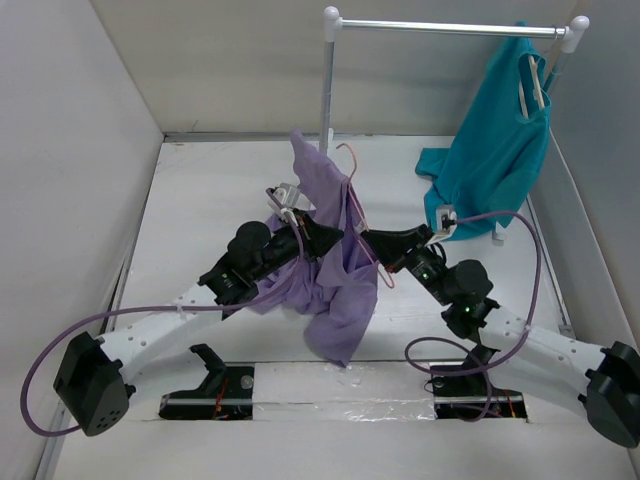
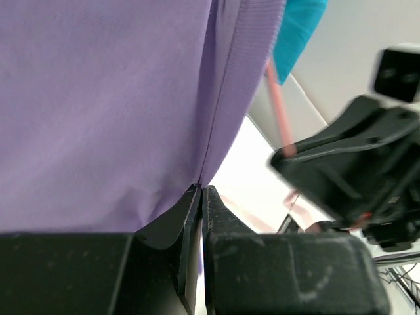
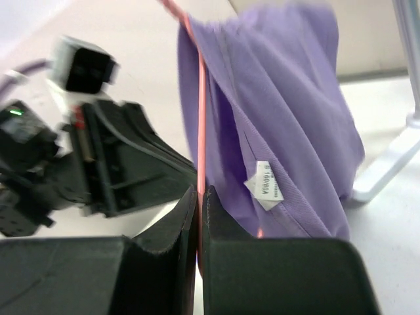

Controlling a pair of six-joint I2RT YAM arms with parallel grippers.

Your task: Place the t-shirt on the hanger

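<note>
The lavender t-shirt [image 1: 340,255] hangs in mid-air over the table's middle, draped partly over the thin pink wire hanger [image 1: 352,200]. My left gripper [image 1: 332,237] is shut on a fold of the t-shirt [image 2: 118,98], pinched at the fingertips in the left wrist view. My right gripper [image 1: 366,238] is shut on the hanger's pink wire [image 3: 201,131], which runs straight up from between the fingers. In the right wrist view the t-shirt [image 3: 275,111] hangs right of the wire, its white neck label [image 3: 268,192] showing. The two grippers face each other, close together.
A teal shirt [image 1: 495,150] hangs on a pale hanger from the white rail [image 1: 450,28] at the back right, its hem on the table. The rail's post [image 1: 326,90] stands just behind the held t-shirt. White walls close in the left, back and right.
</note>
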